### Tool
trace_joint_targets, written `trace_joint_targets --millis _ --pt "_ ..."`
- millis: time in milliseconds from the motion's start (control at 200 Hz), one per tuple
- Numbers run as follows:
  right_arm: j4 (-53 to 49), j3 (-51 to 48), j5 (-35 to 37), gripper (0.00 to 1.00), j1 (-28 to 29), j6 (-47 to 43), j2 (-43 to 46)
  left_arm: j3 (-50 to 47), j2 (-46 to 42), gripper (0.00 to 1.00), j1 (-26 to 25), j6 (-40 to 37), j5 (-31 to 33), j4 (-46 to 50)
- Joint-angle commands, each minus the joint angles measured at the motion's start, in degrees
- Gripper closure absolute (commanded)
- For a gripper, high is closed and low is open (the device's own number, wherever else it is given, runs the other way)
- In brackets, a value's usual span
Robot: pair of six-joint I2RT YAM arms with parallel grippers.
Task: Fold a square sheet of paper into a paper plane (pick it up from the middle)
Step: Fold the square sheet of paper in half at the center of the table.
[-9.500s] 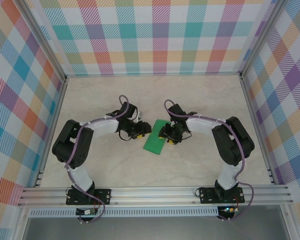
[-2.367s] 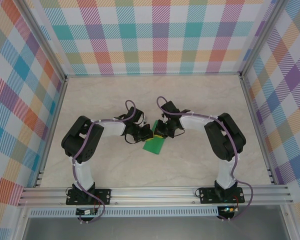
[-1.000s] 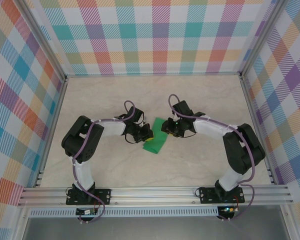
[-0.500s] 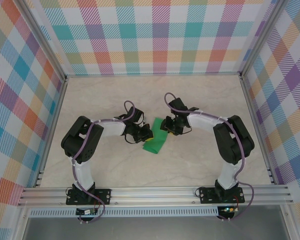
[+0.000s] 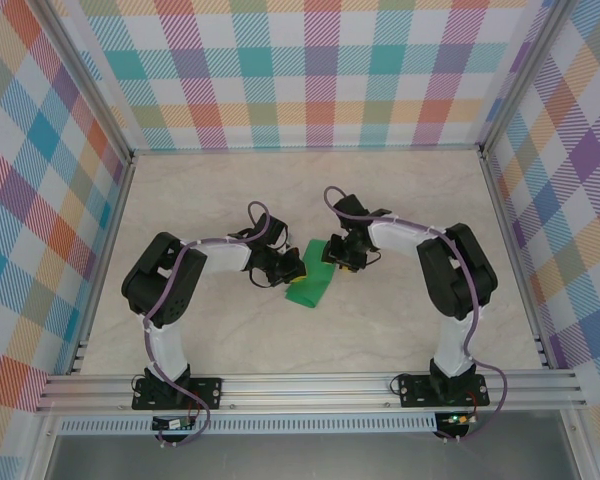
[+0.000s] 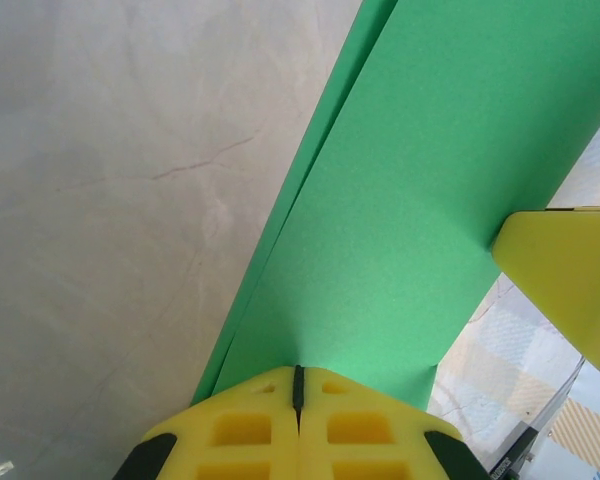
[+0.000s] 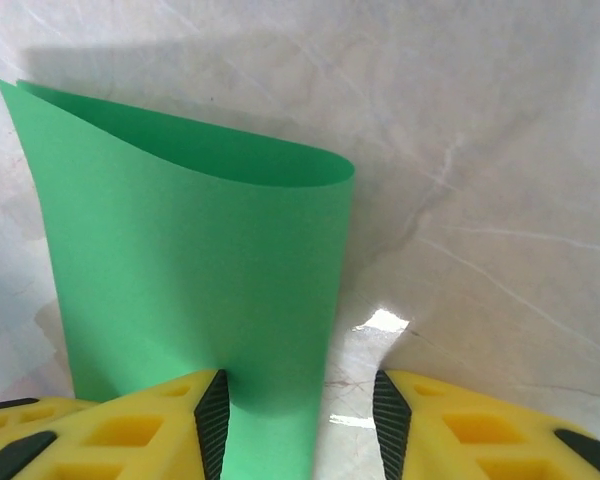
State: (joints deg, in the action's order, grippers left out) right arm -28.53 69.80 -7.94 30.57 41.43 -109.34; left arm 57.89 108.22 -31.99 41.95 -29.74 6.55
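At the middle of the table (image 5: 400,190), the sheet (image 5: 310,288) lies doubled over on itself in a loose fold. Its bend is rounded rather than creased, and the two layers gape at the open side in the right wrist view (image 7: 190,280). The left gripper (image 5: 291,268) is shut, its closed fingertips pressing down on the sheet with the green paper running on beneath them (image 6: 410,200), just as it was a second ago. The right gripper (image 7: 300,400) is what has changed: its jaws have spread apart over the last second. They now straddle one end of the sheet without pinching it, with bare table showing in the gap. Seen from above, its arm has also drawn in from a stretched reach, bringing that gripper (image 5: 332,255) closer to the left one. That likely means the right side has released after carrying the half over. The first fold looks laid but unpressed, so a firm crease is probably due next, with the left gripper acting as anchor.
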Motion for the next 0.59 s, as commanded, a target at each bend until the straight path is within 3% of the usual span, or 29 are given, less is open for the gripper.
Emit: trace_joint_targets --millis 0,350,590 --pt "-2.7 1.6 0.5 0.56 -0.3 -1.3 -2.4 -2.9 1.1 1.00 -0.9 -0.8 5.0 10.4" --pt "-11.6 6.7 6.4 0.59 2.1 -4.4 -8.7 -1.1 -0.9 1.00 -0.9 -1.1 4.1 10.5" --pt "-10.2 5.6 6.0 0.58 2.9 -3.9 -9.4 0.3 -3.1 0.98 -0.9 -0.5 1.6 6.8"
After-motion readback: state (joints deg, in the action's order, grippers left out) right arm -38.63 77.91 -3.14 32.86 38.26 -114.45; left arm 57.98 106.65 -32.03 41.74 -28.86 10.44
